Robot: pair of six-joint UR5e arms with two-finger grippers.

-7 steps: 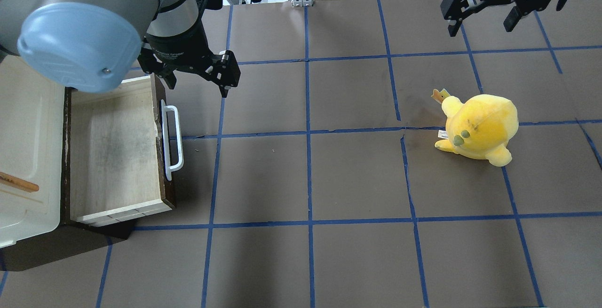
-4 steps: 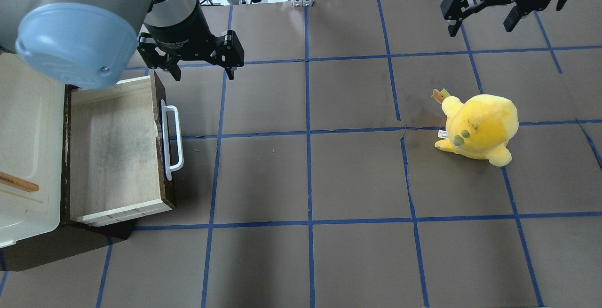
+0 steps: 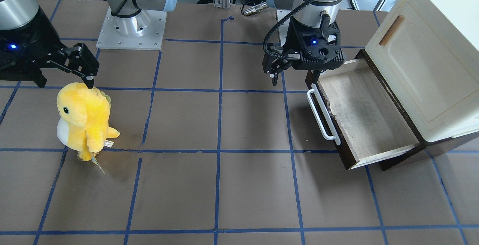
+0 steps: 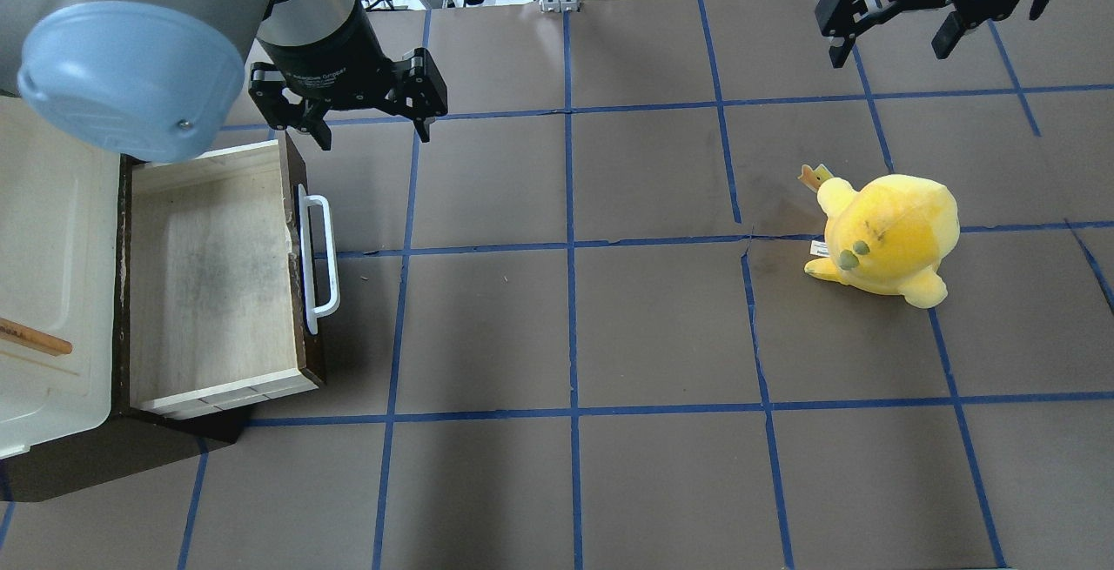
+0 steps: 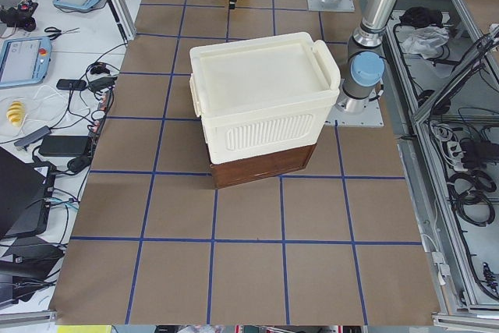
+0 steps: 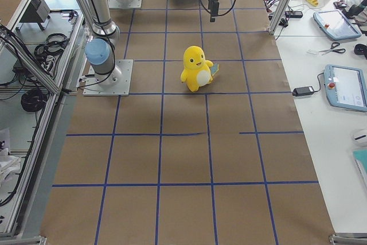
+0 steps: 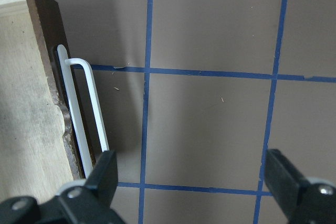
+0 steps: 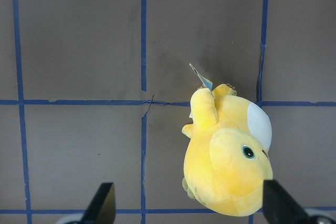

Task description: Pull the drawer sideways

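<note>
1. Since a second ago the left gripper has turned and drawn back from the drawer's far corner. Its jaws stand wide and hold nothing.
2. At the table's left end, the cream cabinet sits over the drawer, which stands pulled well out sideways with its pale interior showing.
3. The drawer looks like rigid wood, probably light and easy to slide. The white bar handle on its front is the sensible hold, though it is smooth and perhaps slippery.
4. Nothing visible stands between the left gripper and the handle.
5. Well to the right stands a yellow plush toy. The right gripper hovers beyond it, jaws wide and empty.
</note>
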